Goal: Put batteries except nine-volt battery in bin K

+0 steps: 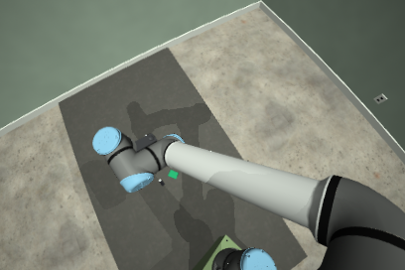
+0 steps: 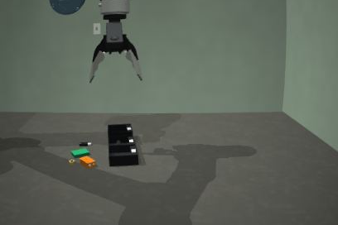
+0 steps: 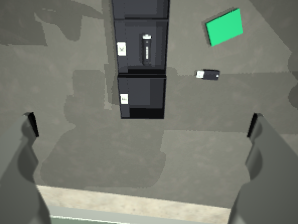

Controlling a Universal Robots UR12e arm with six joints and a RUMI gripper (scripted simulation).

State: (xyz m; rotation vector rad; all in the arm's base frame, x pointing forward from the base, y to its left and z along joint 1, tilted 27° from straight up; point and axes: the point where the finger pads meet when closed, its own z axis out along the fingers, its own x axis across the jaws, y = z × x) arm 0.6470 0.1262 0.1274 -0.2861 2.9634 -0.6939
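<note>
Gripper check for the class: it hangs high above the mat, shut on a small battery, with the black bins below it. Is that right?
Not quite. The gripper hangs high above the mat, but open and holding nothing, as the exterior view shows. The black bins do sit below it.

Green flat block (image 3: 225, 27) beside orange block (image 2: 88, 162).

The arm (image 1: 258, 185) stretches out nearly level, its wrist (image 2: 113, 1) bent straight down. Below the wrist hangs the gripper (image 2: 116, 78), jaws spread fully wide and nothing between the fingers.
</note>
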